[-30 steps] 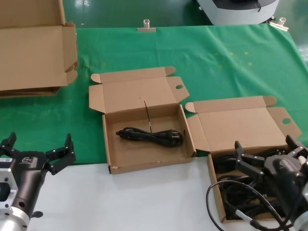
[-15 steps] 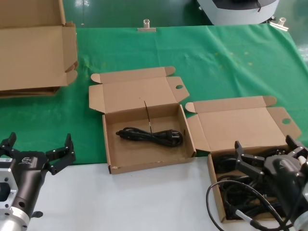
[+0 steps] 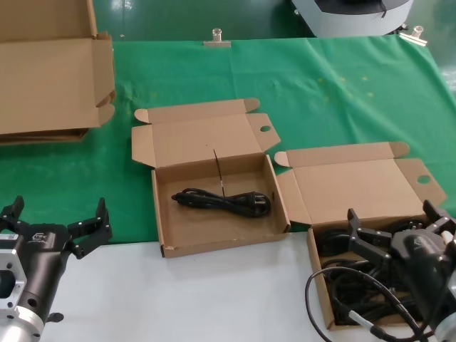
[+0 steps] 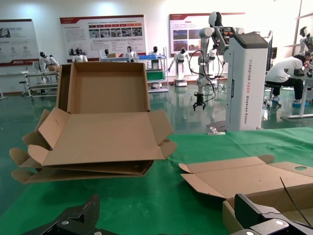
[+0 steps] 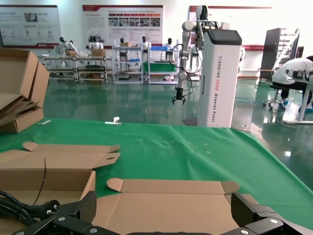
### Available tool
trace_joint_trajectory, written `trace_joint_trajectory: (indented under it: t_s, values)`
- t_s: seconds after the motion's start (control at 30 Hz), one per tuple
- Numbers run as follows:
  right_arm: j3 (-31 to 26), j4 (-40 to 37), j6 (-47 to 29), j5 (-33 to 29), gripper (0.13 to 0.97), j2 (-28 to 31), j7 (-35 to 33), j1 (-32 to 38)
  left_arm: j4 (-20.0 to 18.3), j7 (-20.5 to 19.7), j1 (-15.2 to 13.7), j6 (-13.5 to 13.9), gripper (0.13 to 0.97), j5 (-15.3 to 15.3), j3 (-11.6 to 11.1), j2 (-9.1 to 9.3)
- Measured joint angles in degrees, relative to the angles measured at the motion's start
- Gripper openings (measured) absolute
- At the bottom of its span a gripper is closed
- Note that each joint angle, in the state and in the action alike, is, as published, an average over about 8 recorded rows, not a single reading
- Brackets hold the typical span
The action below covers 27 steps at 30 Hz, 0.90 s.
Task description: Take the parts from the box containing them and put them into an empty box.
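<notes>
Cords (image 3: 356,285) lie beneath open right tool (image 3: 394,229).

Readable lettering here: the white machine cabinet (image 4: 248,81) behind the table, at about two o'clock in the left wrist view, carries vertical text down its side starting "TIANQING AD02". The same cabinet (image 5: 219,78) sits near one o'clock in the right wrist view, its vertical lettering starting "TIANQING AD02", the rest too small to make out. The wall posters (image 4: 103,32) up at eleven o'clock have headings and pictures, but their print can't be read. Nothing legible in the head view.
</notes>
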Motion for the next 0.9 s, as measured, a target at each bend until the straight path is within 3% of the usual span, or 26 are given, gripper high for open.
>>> trace_joint_trajectory:
  t_s: [0.9]
  values:
    - [0.00,0.00,0.00,0.00,0.966,0.00,0.00,0.00,0.00,0.00,0.00,0.00,0.966,0.00,0.00,0.00]
